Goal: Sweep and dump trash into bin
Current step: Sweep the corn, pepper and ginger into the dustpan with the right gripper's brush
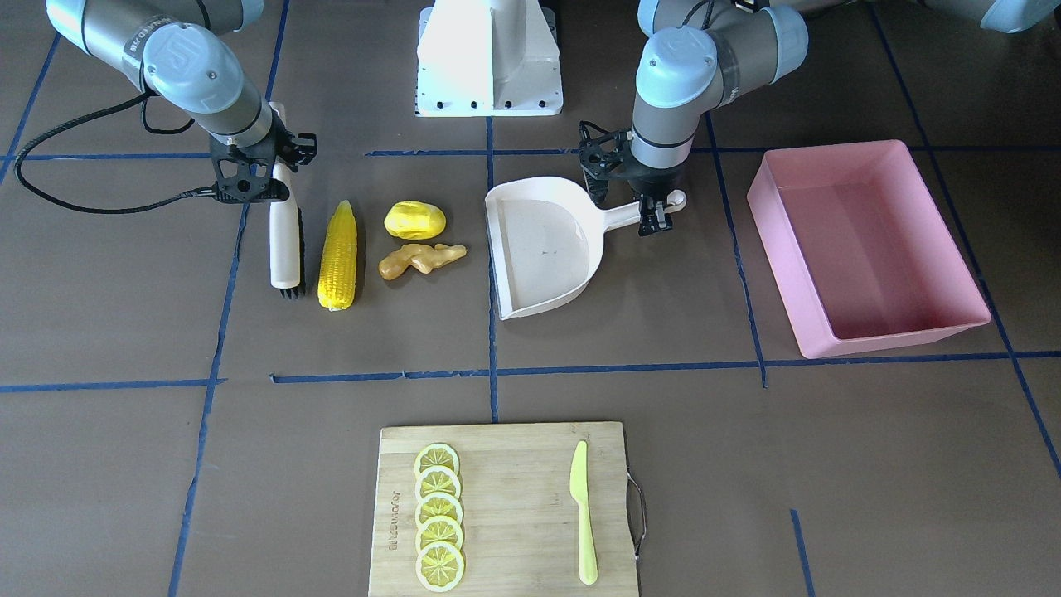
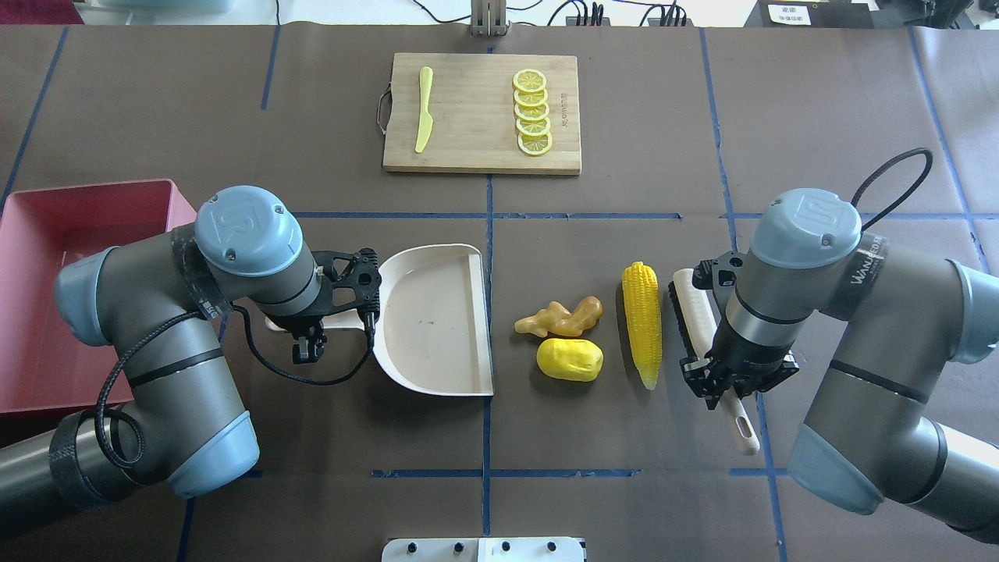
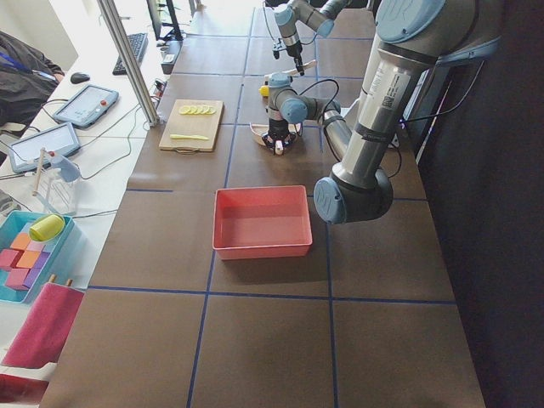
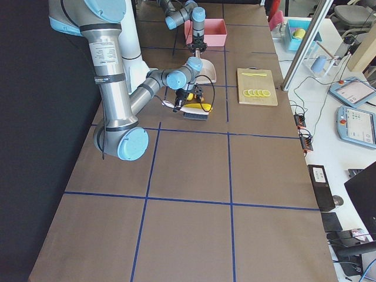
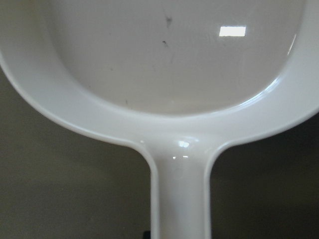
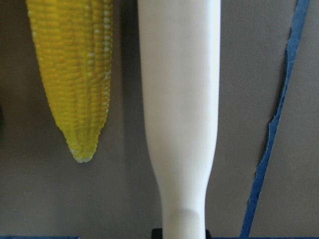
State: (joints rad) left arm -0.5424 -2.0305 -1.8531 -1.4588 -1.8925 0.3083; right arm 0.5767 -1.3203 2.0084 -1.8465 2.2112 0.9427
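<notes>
The yellow corn cob, the yellow potato lump and the tan-orange ginger root lie on the table between a white brush and a beige dustpan. My right gripper is shut on the brush handle, and the bristles rest on the table just beside the corn. My left gripper is shut on the dustpan handle. The dustpan's open mouth faces the trash. The pink bin stands empty beyond the dustpan on my left side.
A wooden cutting board with several lemon slices and a yellow-green plastic knife lies across the table from me. Blue tape lines cross the brown table. The white robot base stands between the arms.
</notes>
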